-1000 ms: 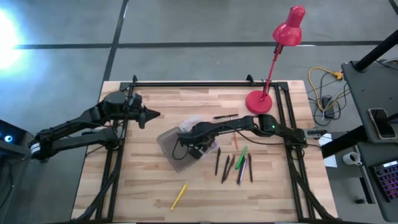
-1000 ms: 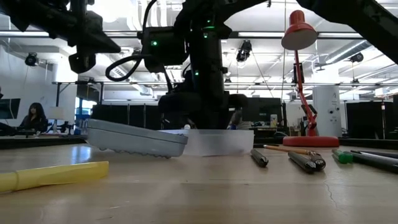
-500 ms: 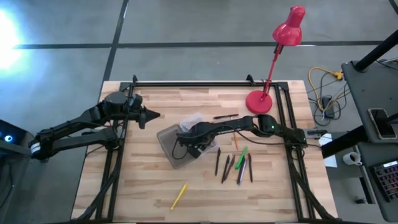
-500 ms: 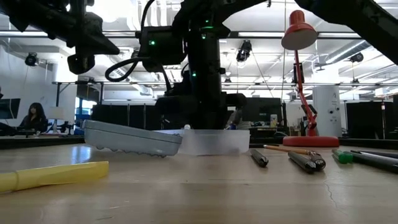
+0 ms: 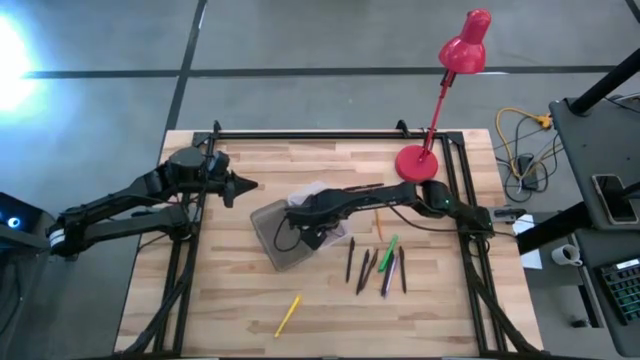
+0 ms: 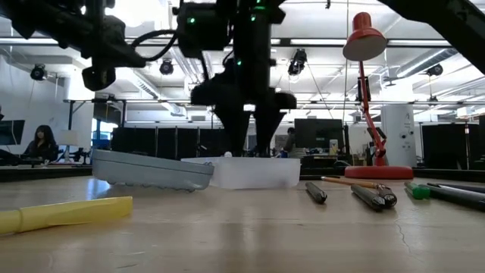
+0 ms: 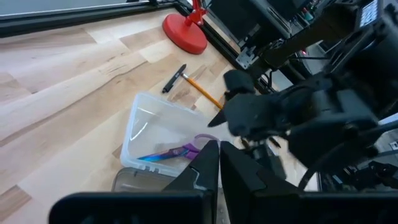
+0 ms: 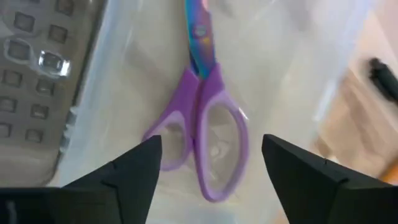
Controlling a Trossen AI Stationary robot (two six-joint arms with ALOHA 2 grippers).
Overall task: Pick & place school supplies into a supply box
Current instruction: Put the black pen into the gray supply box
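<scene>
The supply box [image 5: 290, 235] lies open at the table's middle, its clear half [image 6: 258, 173] beside its ribbed grey half [image 6: 148, 171]. Purple-handled scissors [image 8: 202, 118] lie flat on the floor of the clear half [image 7: 155, 124]. My right gripper [image 8: 211, 162] hangs open just above the box [image 6: 254, 140], its fingers on either side of the scissors' handles and clear of them. My left gripper [image 5: 250, 185] hovers shut over the table's left part, away from the box. Several pens and pencils [image 5: 375, 265] lie on the table right of the box.
A yellow pen [image 5: 288, 314] lies near the front edge. A black pen [image 5: 362, 187] and an orange pencil [image 5: 378, 225] lie beyond the box. The red desk lamp [image 5: 418, 163] stands at the back right. A black frame [image 5: 330, 135] borders the table.
My right gripper has opened wide and risen from inside the clear half to just above it. The supply box has slid a little along the table during this.
</scene>
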